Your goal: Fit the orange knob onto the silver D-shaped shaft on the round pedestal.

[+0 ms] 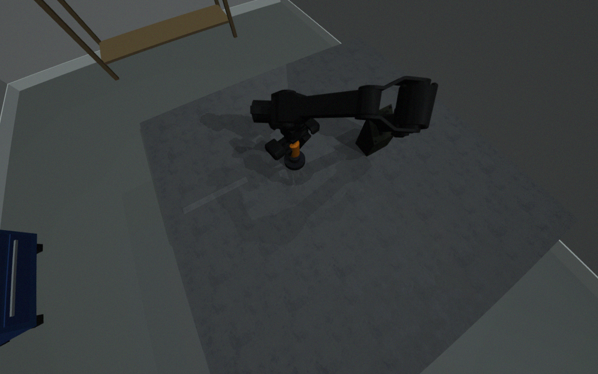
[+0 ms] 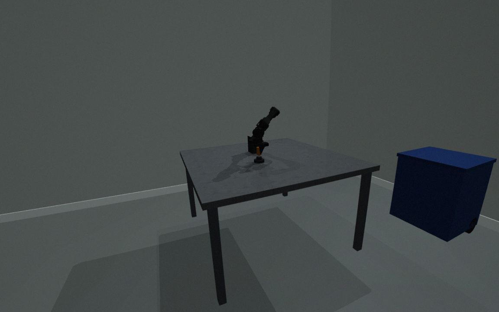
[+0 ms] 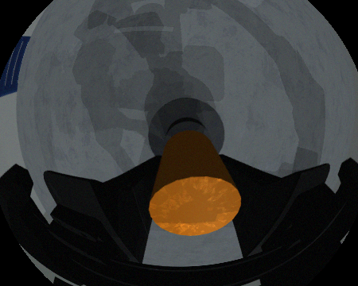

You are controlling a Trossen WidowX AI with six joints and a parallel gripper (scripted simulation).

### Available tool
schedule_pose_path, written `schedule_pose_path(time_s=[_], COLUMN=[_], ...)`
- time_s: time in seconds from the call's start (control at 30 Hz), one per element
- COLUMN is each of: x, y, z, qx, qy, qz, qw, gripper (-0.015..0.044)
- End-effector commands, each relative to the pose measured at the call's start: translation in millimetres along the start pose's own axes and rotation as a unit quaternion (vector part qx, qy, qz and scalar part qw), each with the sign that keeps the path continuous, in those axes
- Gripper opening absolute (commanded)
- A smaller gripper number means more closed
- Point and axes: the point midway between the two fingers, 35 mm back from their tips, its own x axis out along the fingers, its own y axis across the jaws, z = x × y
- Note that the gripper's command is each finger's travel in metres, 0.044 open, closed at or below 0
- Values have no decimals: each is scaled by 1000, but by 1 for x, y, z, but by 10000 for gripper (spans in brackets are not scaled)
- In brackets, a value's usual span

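The orange knob [image 1: 294, 149] [image 2: 258, 150] [image 3: 195, 206] is a tapered upright cylinder. The dark round pedestal [image 1: 294, 164] [image 2: 259, 160] [image 3: 187, 107] stands on the table directly beneath it. My gripper [image 1: 294, 144] [image 3: 190, 161] is shut on the knob, with one finger on each side of it in the wrist view. The knob's lower end is over the middle of the pedestal, above its wide base. The silver shaft cannot be made out, and the knob's hole underneath is hidden, so I cannot tell how the flat sides line up.
The grey table [image 1: 361, 279] [image 2: 220, 193] carries the arm's base [image 1: 373, 137] to the right of the pedestal in the top view. A blue bin [image 1: 1, 279] [image 2: 426, 193] and a wooden shelf [image 1: 164, 32] stand off the table.
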Motion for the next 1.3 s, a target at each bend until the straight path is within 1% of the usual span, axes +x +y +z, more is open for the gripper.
schedule_pose_path(time_s=[0.0, 0.17, 0.73, 0.97, 1.17, 1.27], x=[-3, -2, 2, -3, -2, -1], y=[2, 1, 1, 2, 1, 1], z=[0, 1, 1, 0, 1, 1], qx=[23, 101, 101, 105, 199, 205], qy=[0, 0, 0, 0, 1, 1], qz=[4, 4, 4, 4, 4, 4], qw=[1000, 995, 995, 994, 980, 979], gripper=[0, 0, 0, 0, 0, 0])
